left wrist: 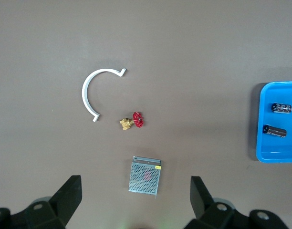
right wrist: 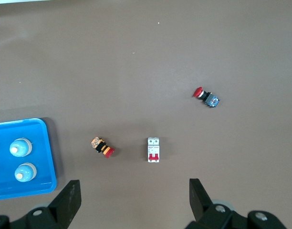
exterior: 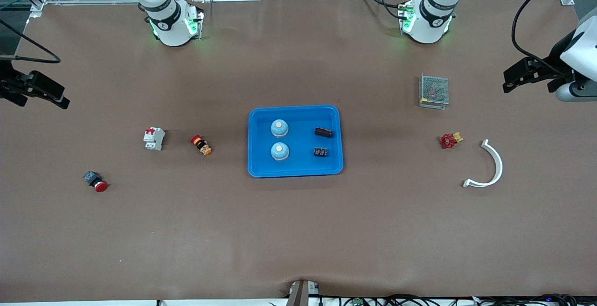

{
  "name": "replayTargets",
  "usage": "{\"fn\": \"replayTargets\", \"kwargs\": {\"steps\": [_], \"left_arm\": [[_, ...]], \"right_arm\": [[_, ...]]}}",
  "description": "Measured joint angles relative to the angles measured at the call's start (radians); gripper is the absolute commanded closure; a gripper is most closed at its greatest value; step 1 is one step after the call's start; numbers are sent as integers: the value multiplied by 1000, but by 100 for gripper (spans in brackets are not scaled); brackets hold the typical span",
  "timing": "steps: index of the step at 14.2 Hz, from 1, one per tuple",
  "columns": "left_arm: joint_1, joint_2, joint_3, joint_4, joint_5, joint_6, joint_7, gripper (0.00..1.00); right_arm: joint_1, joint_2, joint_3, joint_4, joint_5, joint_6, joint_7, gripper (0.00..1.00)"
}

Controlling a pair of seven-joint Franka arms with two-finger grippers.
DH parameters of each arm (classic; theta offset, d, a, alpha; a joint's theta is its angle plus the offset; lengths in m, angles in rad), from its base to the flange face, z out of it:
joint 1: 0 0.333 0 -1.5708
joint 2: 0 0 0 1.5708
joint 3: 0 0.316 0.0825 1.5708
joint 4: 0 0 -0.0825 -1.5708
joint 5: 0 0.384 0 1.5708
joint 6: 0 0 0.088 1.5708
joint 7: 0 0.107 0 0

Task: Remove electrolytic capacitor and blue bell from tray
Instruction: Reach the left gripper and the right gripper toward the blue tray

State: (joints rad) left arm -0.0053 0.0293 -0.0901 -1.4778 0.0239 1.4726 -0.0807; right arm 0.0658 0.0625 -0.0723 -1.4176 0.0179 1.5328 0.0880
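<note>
Nearest the front camera on the bench (exterior: 298, 231) lie a red-capped push button (exterior: 95, 181) toward the right arm's end and a white curved bracket (exterior: 489, 166) toward the left arm's end. Farther up sits the tray (exterior: 261, 168), holding two blue bells (exterior: 279, 151) (exterior: 279, 128) side by side and two dark electrolytic capacitors (exterior: 320, 152) (exterior: 323, 132), one of each pair nearer the camera than its twin. Beside the tray toward the right arm's end rest an orange-and-black switch (exterior: 201, 144) and a white circuit breaker (exterior: 154, 138); toward the left arm's end, a red-handled valve (exterior: 449, 140) and, farther off, a metal mesh power supply (exterior: 433, 91). Both arms wait well apart from the tray: the left tool (left wrist: 135, 198) hangs over the bench's left-arm end, fingers spread wide and empty; the right tool (right wrist: 131, 198) hangs over the opposite end, likewise wide and empty. Likely trouble: the domed bells look smooth and could slip from a pinch, and each capacitor lies low on the tray floor, so a finger may scrape the tray or nudge the twin beside it. The raised rim could also catch a part dragged out too low.
</note>
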Motion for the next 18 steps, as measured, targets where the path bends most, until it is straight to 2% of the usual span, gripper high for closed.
{"fn": "replayTargets", "kwargs": {"steps": [7, 12, 15, 18], "left_arm": [[-1, 7, 0, 0, 0, -1, 2, 0], [-13, 56, -9, -3, 0, -4, -3, 0], [-40, 95, -24, -39, 0, 23, -90, 0], [-55, 116, -62, -104, -3, 99, -199, 0]], "right_arm": [[-8, 0, 0, 0, -7, 0, 0, 0], [-7, 0, 5, 0, -2, 0, 0, 0], [19, 0, 16, 0, 22, 0, 1, 0], [94, 9, 23, -1, 28, 4, 68, 0]]}}
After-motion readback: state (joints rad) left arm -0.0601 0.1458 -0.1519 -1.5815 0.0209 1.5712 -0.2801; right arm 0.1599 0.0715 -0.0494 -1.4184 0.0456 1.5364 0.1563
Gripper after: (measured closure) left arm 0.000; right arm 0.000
